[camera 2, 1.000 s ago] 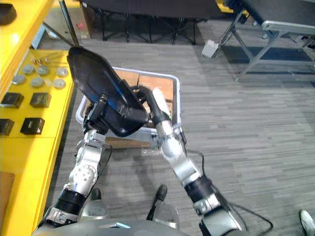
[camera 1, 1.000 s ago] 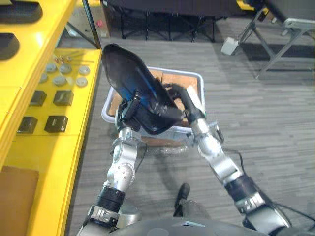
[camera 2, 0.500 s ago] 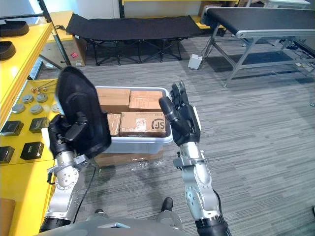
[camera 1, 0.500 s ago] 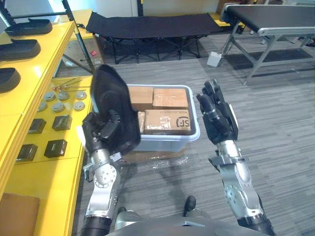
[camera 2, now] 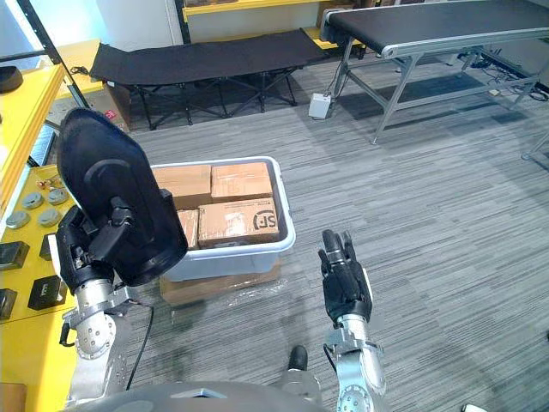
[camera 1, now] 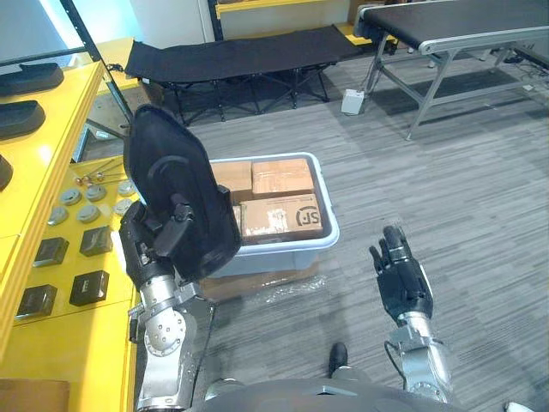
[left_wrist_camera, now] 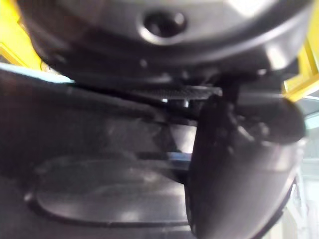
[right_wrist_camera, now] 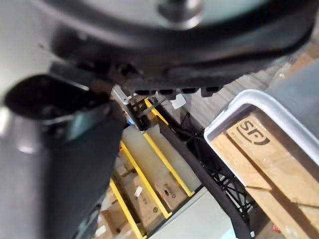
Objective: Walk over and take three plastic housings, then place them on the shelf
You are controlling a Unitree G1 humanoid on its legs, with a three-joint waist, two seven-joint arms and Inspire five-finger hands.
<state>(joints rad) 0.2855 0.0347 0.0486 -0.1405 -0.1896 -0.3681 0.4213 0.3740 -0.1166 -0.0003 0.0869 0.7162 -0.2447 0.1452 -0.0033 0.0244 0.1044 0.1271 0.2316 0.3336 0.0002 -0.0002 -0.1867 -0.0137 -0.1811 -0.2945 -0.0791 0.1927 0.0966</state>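
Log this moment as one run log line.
left hand: shut on black oval plastic housing, raised | right hand: open, empty | yellow shelf: held housing not yet on it

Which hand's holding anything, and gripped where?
Left hand grips the black housing by its lower end, thumb over its face. Right hand is open and empty.

The plastic housing (camera 1: pixel 184 184) is glossy black, like the left hand (camera 1: pixel 147 249) and right hand (camera 1: pixel 403 287). The bin (camera 1: pixel 283 256) is pale grey-white, its cardboard boxes (camera 1: pixel 279 215) tan, one with a black mark. Left of the bin the shelf (camera 1: pixel 86 343) is bright yellow, bearing grey discs (camera 1: pixel 96 192) and black blocks (camera 1: pixel 88 287). Round the bin the floor (camera 1: pixel 463 197) is grey, finely striped; beyond the bin the cot (camera 1: pixel 240 56) is black
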